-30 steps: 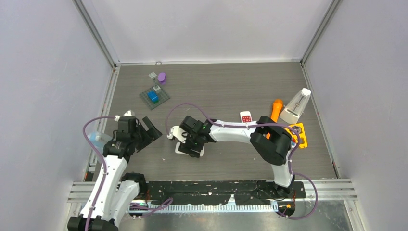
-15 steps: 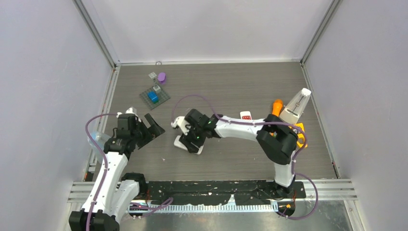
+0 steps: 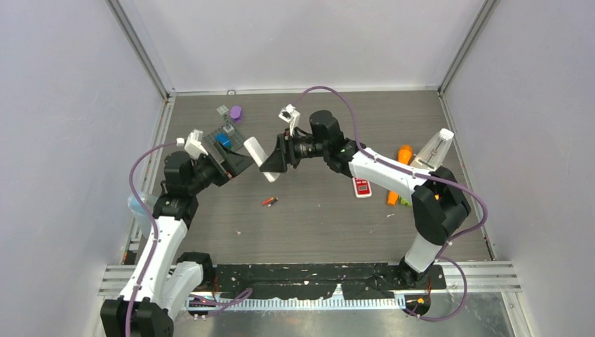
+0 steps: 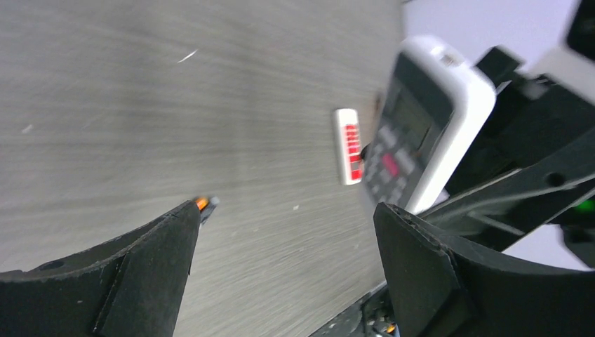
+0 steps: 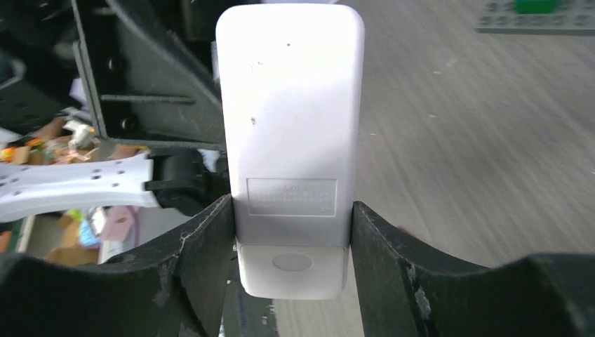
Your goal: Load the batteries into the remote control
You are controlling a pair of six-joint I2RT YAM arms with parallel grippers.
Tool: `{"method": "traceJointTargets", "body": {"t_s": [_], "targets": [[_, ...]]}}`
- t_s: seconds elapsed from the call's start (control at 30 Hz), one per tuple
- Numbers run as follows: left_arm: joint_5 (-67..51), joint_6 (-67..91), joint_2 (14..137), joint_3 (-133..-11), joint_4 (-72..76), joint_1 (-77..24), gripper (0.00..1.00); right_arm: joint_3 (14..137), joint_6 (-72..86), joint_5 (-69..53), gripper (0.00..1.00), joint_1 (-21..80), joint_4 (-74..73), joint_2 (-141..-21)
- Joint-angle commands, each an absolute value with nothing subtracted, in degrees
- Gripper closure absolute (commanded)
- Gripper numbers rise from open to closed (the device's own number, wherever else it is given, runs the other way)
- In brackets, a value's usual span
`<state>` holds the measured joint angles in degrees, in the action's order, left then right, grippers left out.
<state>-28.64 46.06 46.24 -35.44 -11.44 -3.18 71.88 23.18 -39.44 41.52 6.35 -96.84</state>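
Right arm: is reaching across the tabletop [image 3: 330,232] and holding the white remote [image 5: 291,133] up in the air, clear of the surface.
Right fingers [image 5: 200,246]: are clamping the remote by its two long edges near the lower end, leaving most of the body sticking out free.
Remote: is hanging between the two arms, its button face turning toward the left arm and its plain back toward the right wrist. A seam and a thumb dimple near the gripped end are suggesting that the battery cover is sitting there, apparently in place.
Left fingers [image 4: 140,260]: are standing wide apart and holding nothing, pointing at the remote, which is sitting just beyond their tips.
Why held this way: the raised, outstretched grip is looking like an offer to the other arm, either to take the remote or to steady it while the back is worked on.
Batteries [image 3: 269,201]: are lying loose on the tabletop near the middle, below the raised remote and well apart from both sets of fingers. None is showing inside the remote, so loading is looking not yet begun.
Second small remote [image 3: 361,187]: is lying flat with its red buttons up, beneath the right forearm, playing no part here.
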Motion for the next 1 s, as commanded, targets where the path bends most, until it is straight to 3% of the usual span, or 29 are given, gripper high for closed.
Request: {"method": "traceJointTargets", "body": {"t_s": [0.0, 0.27, 0.53, 0.83, 0.97], "targets": [[-38.7, 54.0, 49.5, -34.9, 14.5, -2.8, 0.04, 72.3, 34.0, -49.2, 0.69, 42.4, 19.1, -98.3], [-39.6, 62.6, 50.7, -28.8, 35.0, -2.8, 0.04, 71.6, 46.2, -53.1, 0.69, 42.3, 32.6, -99.3], [-31.1, 66.0, 45.5, -24.4, 38.5, -2.8, 0.04, 71.7, 55.2, -51.4, 0.75, 42.2, 37.2, -100.2], [-28.6, 69.5, 44.6, -23.8, 41.3, -2.8, 0.04, 73.2, 56.1, -51.1, 0.75, 42.2, 32.7, -100.1], [-33.0, 68.5, 47.0, -25.7, 41.6, -2.8, 0.02, 75.3, 53.7, -52.8, 0.75, 42.2, 27.5, -100.7]]}}
